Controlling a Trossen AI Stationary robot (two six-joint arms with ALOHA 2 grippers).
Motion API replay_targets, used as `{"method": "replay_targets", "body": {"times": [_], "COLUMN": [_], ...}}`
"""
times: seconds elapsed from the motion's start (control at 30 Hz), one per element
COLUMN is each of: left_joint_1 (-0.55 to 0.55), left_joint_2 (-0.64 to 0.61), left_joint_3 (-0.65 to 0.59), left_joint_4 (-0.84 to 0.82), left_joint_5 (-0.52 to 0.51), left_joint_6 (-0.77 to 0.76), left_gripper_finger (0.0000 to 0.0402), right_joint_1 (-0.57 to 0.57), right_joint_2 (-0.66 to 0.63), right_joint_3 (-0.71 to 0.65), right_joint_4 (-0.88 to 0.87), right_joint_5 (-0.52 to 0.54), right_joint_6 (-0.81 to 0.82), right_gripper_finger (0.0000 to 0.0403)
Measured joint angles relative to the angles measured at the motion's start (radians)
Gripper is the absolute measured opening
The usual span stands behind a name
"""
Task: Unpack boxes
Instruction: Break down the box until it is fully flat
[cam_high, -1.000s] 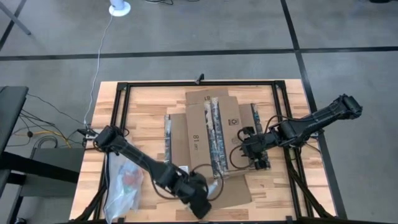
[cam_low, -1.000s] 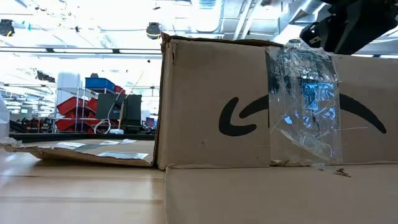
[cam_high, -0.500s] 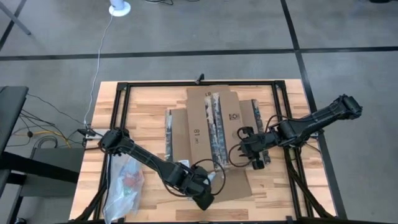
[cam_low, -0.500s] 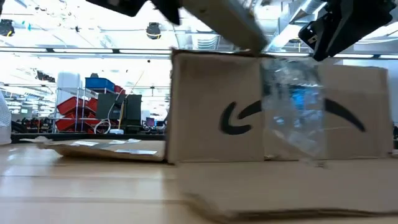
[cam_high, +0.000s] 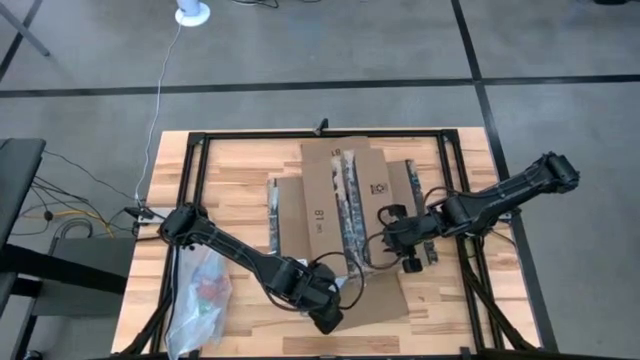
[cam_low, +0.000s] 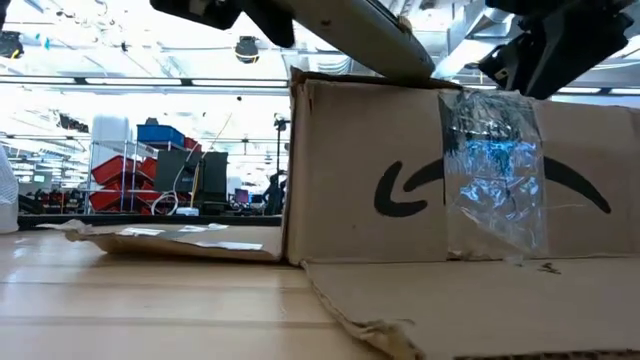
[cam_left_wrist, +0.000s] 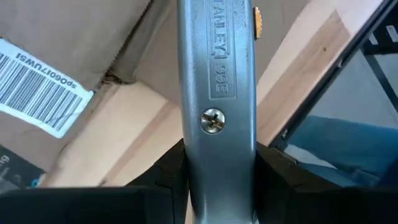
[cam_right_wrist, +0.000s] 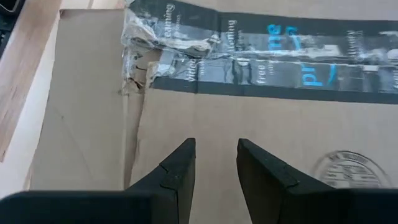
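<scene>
The brown cardboard box stands mid-table on its base, its flaps spread and one flap flat on the wood toward the near edge. A dark printed tape strip runs over its top. My left gripper is at the box's near side, shut on a silver utility knife. In the low view the knife slants down toward the box's top front edge. My right gripper hangs open just above the box's top, right of the tape. My left gripper pinches the knife's metal handle between its two fingers, which bear on the handle's narrow edges, its flat screwed side facing the wrist camera. The knife runs on along the fingers, lifted clear of the table. Whether its front end touches the box, I cannot tell.
A clear plastic bag with coloured contents lies near the table's left near corner, beside my left arm. A black frame borders the wooden tabletop. Bare wood shows left of the box.
My left gripper has moved with the knife toward the far edge, up to the box, so the knife now shows above the box's front in the low view. The box has shifted a little toward the far edge, and its near flap still lies flat on the table.
</scene>
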Motion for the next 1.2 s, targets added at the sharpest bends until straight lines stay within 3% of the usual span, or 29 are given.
{"method": "replay_targets", "body": {"times": [0.3,0.5,0.63,0.77,1.2], "left_joint_1": [0.007,-0.013,-0.024,-0.023,0.003], "left_joint_2": [0.000,-0.035,-0.065,-0.065,-0.065], "left_joint_3": [0.000,0.000,0.002,-0.001,0.000], "left_joint_4": [0.015,0.172,0.159,0.101,0.218], "left_joint_5": [0.002,0.094,0.107,0.092,0.080], "left_joint_6": [0.018,0.105,0.132,0.119,0.068], "left_gripper_finger": [0.0107,0.0107,0.0107,0.0107,0.0107], "right_joint_1": [0.013,0.060,0.075,0.070,0.095], "right_joint_2": [0.007,-0.036,-0.069,-0.099,-0.101], "right_joint_3": [0.015,0.119,0.158,0.159,0.117], "right_joint_4": [-0.021,-0.142,-0.192,-0.196,-0.320], "right_joint_5": [0.000,-0.001,-0.001,-0.001,-0.001], "right_joint_6": [0.005,-0.058,-0.063,-0.018,0.153], "right_gripper_finger": [0.0102,0.0102,0.0102,0.0102,0.0102]}}
